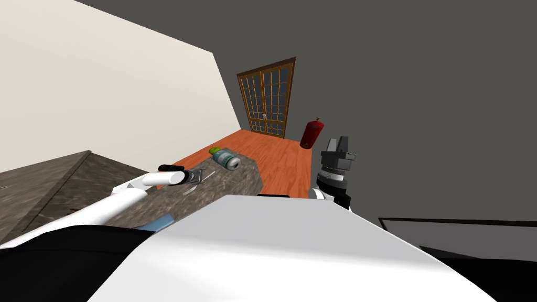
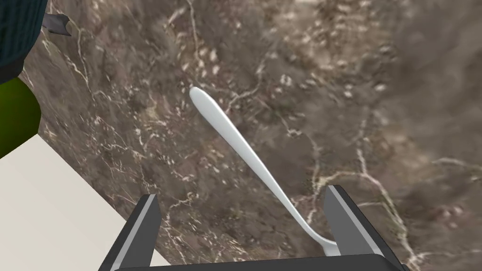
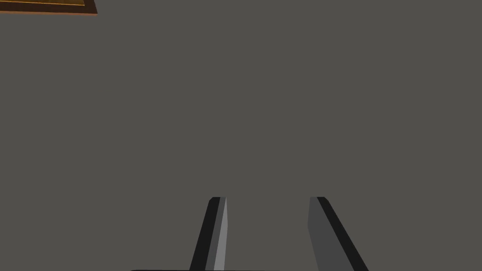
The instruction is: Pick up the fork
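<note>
Dark brown marble counter [image 2: 376, 94], white fork [image 2: 235, 136] lay flat on it. Step looked like final approach before the grasp: left gripper [image 2: 242, 221] pointed down, low over the counter, jaws wide apart and empty, fork's neck just beside one finger. Next move probably needed a sideways shift to centre, then closing. Right gripper [image 1: 338, 152] was raised aside, jaws partly apart, empty.

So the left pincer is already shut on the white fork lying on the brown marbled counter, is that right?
Not quite: the left pincer is open, not shut. The left wrist view shows its fingers standing wide apart over the white fork, whose handle runs between them, close beside one finger. The fork does lie on the brown marbled counter.
</note>
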Motion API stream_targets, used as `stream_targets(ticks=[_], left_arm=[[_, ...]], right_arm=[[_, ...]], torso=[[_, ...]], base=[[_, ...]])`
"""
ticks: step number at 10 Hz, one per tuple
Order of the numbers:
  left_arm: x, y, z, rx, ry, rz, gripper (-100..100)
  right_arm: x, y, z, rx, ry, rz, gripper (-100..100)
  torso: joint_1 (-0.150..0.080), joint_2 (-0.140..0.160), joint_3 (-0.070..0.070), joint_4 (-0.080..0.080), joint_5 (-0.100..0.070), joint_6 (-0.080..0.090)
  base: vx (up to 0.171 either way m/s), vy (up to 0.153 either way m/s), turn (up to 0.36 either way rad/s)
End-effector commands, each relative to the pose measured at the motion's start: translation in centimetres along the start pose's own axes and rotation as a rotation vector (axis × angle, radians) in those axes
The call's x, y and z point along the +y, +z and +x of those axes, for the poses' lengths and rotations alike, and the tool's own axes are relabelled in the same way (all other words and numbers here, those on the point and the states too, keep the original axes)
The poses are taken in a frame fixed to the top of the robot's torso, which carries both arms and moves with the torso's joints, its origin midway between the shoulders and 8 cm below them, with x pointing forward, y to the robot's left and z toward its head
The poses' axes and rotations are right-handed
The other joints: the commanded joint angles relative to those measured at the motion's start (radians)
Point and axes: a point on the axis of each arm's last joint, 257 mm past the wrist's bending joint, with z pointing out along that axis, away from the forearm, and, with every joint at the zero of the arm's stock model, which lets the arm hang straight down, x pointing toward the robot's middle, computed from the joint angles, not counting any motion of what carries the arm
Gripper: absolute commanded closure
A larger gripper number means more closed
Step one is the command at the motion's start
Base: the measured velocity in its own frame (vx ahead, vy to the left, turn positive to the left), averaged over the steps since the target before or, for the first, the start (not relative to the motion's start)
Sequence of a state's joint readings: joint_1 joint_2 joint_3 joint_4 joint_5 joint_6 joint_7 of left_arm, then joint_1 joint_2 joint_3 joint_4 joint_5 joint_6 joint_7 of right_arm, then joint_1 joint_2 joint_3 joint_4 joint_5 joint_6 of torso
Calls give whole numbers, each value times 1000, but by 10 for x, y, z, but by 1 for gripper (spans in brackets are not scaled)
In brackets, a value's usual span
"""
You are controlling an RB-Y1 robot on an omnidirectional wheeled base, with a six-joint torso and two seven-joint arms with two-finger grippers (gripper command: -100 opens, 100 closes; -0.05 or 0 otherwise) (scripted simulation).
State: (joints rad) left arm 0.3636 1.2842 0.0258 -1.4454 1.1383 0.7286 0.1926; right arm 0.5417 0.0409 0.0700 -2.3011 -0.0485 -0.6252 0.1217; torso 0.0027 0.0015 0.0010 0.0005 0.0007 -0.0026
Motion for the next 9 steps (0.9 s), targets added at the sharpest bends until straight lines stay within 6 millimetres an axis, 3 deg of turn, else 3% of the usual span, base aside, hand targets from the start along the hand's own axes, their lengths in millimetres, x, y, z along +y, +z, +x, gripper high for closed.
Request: stream_targets(ticks=[1,2,3,4,5,6,8,9], left_arm=[[14,-3,-20,-30,-66,-68,-100],[16,-3,-17,-18,-83,-78,-100],[27,-6,-33,-48,-132,-128,-100],[30,-6,-30,-35,-151,-138,-100],[43,-10,-46,-66,-203,-192,-100],[44,-10,-41,-51,-219,-195,-100],[69,-18,-61,-87,-334,-290,-100],[71,-19,-59,-77,-353,-299,-100]], right_arm=[[0,0,0,0,0,0,0],[0,0,0,0,0,0,0],[0,0,0,0,0,0,0],[0,0,0,0,0,0,0],[0,0,0,0,0,0,0],[0,0,0,0,0,0,0],[0,0,0,0,0,0,0],[0,0,0,0,0,0,0]], torso=[[0,0,0,0,0,0],[0,0,0,0,0,1],[0,0,0,0,0,0],[0,0,0,0,0,1],[0,0,0,0,0,0],[0,0,0,0,0,0],[0,0,0,0,0,0],[1,0,0,0,0,0]], base=[[-3,30,-152],[-1,27,-95],[2,26,-163],[-2,26,-91],[-5,26,-116],[-4,24,-82],[-6,31,-177],[-10,41,-70]])
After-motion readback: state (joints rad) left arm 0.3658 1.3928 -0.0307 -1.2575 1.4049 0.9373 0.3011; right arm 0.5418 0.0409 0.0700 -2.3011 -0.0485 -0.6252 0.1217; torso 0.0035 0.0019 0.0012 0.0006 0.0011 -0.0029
